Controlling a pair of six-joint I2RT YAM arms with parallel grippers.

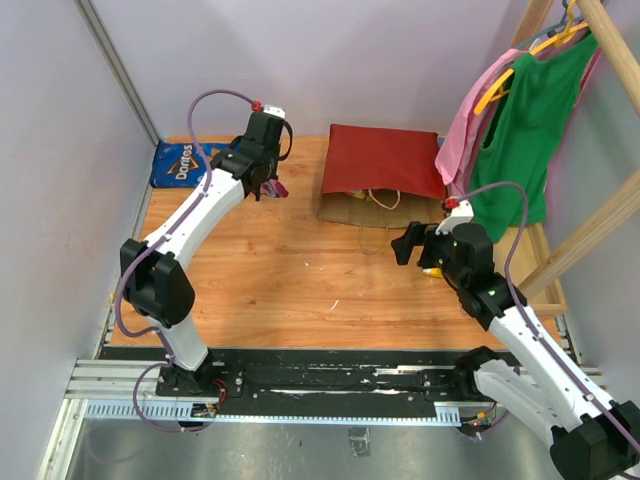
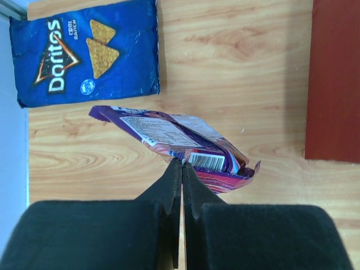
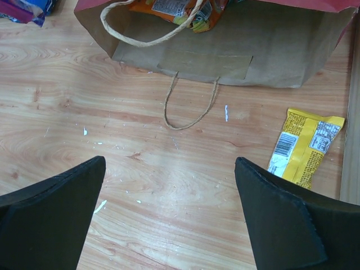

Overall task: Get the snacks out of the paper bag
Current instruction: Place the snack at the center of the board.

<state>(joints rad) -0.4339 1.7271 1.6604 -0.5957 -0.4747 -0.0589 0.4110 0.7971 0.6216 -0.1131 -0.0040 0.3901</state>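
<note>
The red paper bag [image 1: 385,160] lies flat at the back of the table, its brown mouth [image 3: 253,45] facing the arms. An orange packet [image 3: 174,8] shows inside the mouth. My left gripper [image 1: 272,185] is shut on the edge of a purple-pink candy bag [image 2: 180,140], held above the wood near the blue Doritos bag [image 2: 84,53] at the far left corner. My right gripper [image 3: 170,162] stands open and empty over bare wood, short of the bag's loop handle [image 3: 191,107]. A yellow bar [image 3: 304,146] lies on the table to its right.
Green and pink clothes [image 1: 515,130] hang from a wooden rack [image 1: 590,230] at the right, close to the bag and my right arm. Walls close the left and back sides. A metal rail [image 1: 300,385] runs along the near edge.
</note>
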